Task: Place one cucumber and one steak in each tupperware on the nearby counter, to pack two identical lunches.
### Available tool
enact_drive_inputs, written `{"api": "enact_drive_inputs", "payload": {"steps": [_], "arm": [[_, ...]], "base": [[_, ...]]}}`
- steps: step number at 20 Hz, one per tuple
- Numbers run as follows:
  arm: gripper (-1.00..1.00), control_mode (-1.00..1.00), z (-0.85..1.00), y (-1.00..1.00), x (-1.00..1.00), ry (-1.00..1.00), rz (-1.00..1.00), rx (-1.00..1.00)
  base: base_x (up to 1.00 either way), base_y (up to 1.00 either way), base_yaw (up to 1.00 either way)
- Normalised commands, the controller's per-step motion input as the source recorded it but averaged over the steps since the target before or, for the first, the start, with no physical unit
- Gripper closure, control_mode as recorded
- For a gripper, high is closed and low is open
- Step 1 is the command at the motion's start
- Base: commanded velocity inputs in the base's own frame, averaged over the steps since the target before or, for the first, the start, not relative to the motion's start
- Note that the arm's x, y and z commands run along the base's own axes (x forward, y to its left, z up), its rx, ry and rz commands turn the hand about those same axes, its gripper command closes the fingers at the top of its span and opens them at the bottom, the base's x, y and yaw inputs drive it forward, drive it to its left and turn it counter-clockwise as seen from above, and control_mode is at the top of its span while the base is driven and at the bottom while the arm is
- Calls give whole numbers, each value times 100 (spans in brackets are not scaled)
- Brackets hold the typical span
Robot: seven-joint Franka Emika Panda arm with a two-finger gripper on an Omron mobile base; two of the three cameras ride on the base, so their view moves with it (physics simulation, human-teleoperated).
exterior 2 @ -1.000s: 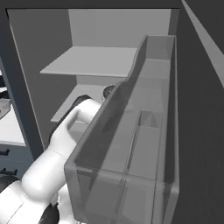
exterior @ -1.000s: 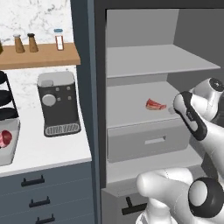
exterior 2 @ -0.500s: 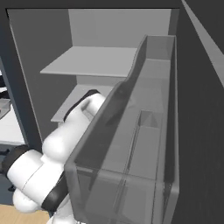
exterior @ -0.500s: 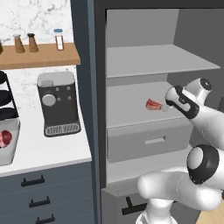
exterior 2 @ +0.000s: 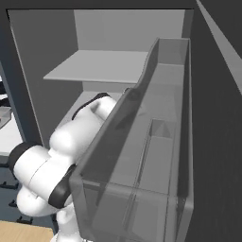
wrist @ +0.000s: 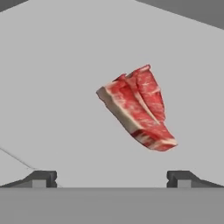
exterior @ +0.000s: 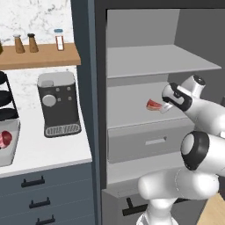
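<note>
Grey cabinet shelf (exterior: 132,116) at frame centre holds a red marbled raw steak (wrist: 138,107); two-finger gripper (wrist: 111,178), jaws apart, hovers just short.

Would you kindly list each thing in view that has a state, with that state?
Gripper: open, empty, facing the steak.
Steak: lying loose on the middle cabinet shelf, not gripped.
Cabinet drawer: shut.
Counter drawers: shut.
Tupperware: open, red meat inside.
</note>
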Motion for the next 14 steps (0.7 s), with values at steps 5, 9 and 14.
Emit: {"api": "enact_drive_inputs", "payload": {"steps": [5, 9, 14], "arm": [[-100, -100, -4, 0, 17, 2, 0, 1], [-100, -100, -15, 0, 32, 0, 0, 0], [-100, -100, -26, 0, 34, 0, 0, -2]], "base": [[0, 0, 0], [0, 0, 0], [0, 0, 0]]}}
